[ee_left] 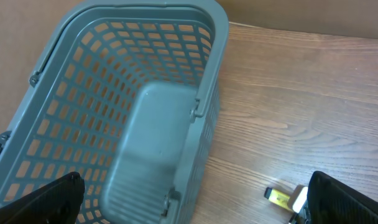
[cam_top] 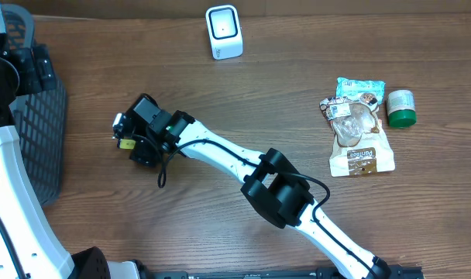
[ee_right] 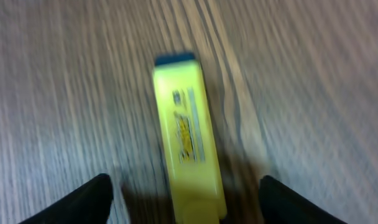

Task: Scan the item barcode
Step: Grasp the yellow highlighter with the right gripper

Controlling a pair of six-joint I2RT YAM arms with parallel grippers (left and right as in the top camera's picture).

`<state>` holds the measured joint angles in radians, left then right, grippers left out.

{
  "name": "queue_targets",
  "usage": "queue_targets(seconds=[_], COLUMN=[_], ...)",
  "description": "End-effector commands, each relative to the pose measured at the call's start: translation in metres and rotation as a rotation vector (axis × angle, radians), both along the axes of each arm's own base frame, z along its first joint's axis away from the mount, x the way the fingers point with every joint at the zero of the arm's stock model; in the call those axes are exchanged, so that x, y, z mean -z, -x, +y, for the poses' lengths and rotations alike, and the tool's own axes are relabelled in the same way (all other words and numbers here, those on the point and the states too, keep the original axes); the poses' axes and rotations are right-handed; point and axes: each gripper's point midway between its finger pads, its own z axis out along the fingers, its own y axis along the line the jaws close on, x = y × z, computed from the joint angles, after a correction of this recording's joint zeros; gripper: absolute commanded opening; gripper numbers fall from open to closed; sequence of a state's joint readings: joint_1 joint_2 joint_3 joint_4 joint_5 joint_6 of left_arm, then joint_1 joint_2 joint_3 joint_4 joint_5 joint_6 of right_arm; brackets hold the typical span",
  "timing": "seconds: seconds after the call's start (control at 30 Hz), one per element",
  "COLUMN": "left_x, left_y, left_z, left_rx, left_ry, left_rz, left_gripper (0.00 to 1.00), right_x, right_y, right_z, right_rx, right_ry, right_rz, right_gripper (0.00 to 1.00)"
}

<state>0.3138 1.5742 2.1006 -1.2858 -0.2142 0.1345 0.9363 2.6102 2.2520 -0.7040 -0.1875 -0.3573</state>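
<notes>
The item, a small yellow stick-shaped pack [ee_right: 186,149] with a dark cap and printed label, lies flat on the wooden table [cam_top: 297,85]. It also shows in the overhead view as the yellow pack [cam_top: 126,144] and in the left wrist view as the yellow pack [ee_left: 278,196]. My right gripper [ee_right: 184,190] is open and straddles it, one dark finger on each side with a gap to the pack. The white scanner [cam_top: 224,32] stands at the table's far edge. My left gripper [ee_left: 189,208] hangs open above the basket, holding nothing.
A grey mesh basket [cam_top: 42,132] stands at the left edge, seen from above as the basket [ee_left: 145,93]. At the right lie a snack bag [cam_top: 361,139], a teal packet [cam_top: 360,87] and a green-lidded jar [cam_top: 400,108].
</notes>
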Motion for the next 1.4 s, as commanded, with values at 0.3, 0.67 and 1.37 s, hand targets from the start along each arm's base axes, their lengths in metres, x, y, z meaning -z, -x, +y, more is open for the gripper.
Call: queue_targets(seconds=[0.3, 0.67, 1.37], left_x=[0.001, 0.001, 0.001], left_y=[-0.004, -0.004, -0.004], left_z=[-0.002, -0.002, -0.002], left_rx=[0.015, 0.015, 0.015], left_ry=[-0.008, -0.008, -0.008], left_rz=[0.006, 0.006, 0.006], left_gripper=[1.00, 1.00, 1.00], right_x=[0.026, 0.037, 0.040], right_y=[0.002, 0.016, 0.024], right_z=[-0.014, -0.033, -0.045], right_rx=[0.032, 0.131, 0.287], right_ry=[0.061, 0.134, 0.167], right_rz=[0.042, 0.159, 0.280], right_gripper=[0.45, 0.36, 0.19])
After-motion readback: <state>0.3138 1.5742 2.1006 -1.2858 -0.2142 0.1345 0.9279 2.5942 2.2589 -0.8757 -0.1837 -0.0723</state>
